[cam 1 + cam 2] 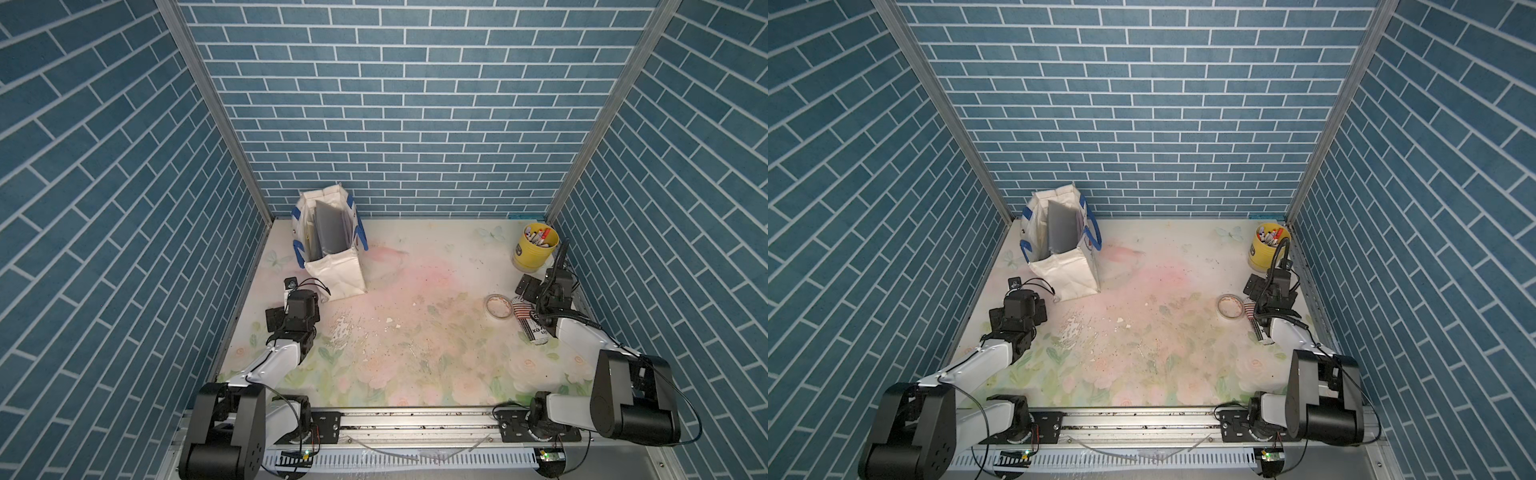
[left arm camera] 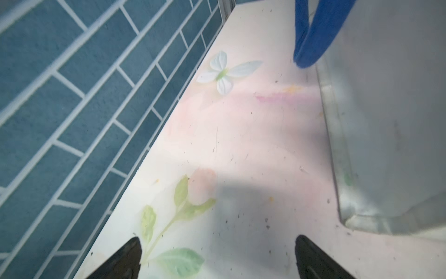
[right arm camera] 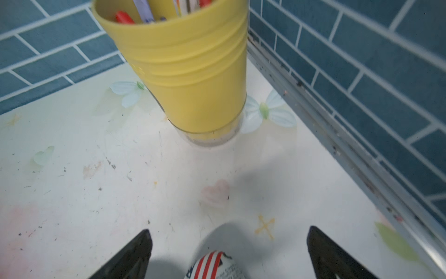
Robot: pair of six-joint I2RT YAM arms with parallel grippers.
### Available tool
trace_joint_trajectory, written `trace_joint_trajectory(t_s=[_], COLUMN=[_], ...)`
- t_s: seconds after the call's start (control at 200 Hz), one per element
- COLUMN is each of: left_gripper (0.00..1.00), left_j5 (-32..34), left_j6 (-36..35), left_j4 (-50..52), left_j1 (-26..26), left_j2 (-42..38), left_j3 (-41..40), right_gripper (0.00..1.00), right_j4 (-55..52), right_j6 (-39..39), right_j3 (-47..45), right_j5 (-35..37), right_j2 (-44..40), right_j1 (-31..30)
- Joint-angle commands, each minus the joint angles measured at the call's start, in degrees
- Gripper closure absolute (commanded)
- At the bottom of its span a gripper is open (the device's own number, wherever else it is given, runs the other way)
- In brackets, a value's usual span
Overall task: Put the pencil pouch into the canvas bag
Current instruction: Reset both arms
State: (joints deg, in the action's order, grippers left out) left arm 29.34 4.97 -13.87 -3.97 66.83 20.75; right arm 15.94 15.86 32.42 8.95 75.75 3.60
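Note:
The canvas bag [image 1: 338, 274] [image 1: 1069, 276] stands upright and open-topped at the back left, off-white with blue handles [image 2: 313, 36]. Its side wall [image 2: 386, 120] fills one edge of the left wrist view. My left gripper [image 2: 218, 241] [image 1: 296, 305] hovers open just in front of the bag, with only bare table between its fingers. The pencil pouch [image 1: 525, 316] [image 1: 1251, 312], printed with red-and-white flag stripes and text, lies at the right side of the table. My right gripper [image 3: 229, 235] [image 1: 540, 291] is open above it; the pouch's striped end [image 3: 214, 265] shows between the spread fingers, untouched.
A yellow bucket [image 1: 534, 247] [image 3: 188, 72] of pens stands in the back right corner, just past the right gripper. A tape roll [image 1: 498, 306] lies left of the pouch. A grey flat panel [image 1: 330, 230] stands inside the bag. Side walls run close beside both arms.

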Motion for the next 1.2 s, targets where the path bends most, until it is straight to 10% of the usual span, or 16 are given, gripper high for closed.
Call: trace_joint_trajectory(t_s=[0.0,0.29,0.485,1.195], left_gripper=[0.01,0.01,0.01,0.01], left_j5=[-1.4,-10.4,-13.6,-15.8], left_j6=[-3.6,-6.3,-7.1,-8.2], left_j4=[-14.0,-21.6,-41.4,-38.3], left_j1=[0.7,1.8,1.0,0.4], left_j2=[2.0,12.0,21.9,21.0], left_j3=[-0.6,4.0,-0.4,0.3], right_gripper=[0.01,0.01,0.01,0.01], right_j4=[14.3,39.3,33.0,40.9], right_j6=[-7.6,-11.1,-11.4,-11.5], right_j3=[-3.7,-12.5,-10.0,-14.4], right_j5=[0.3,-7.2,-2.1,-1.7], right_j2=[4.8,12.8,12.4,11.5], right_j1=[0.7,0.3,-1.3,-1.5])
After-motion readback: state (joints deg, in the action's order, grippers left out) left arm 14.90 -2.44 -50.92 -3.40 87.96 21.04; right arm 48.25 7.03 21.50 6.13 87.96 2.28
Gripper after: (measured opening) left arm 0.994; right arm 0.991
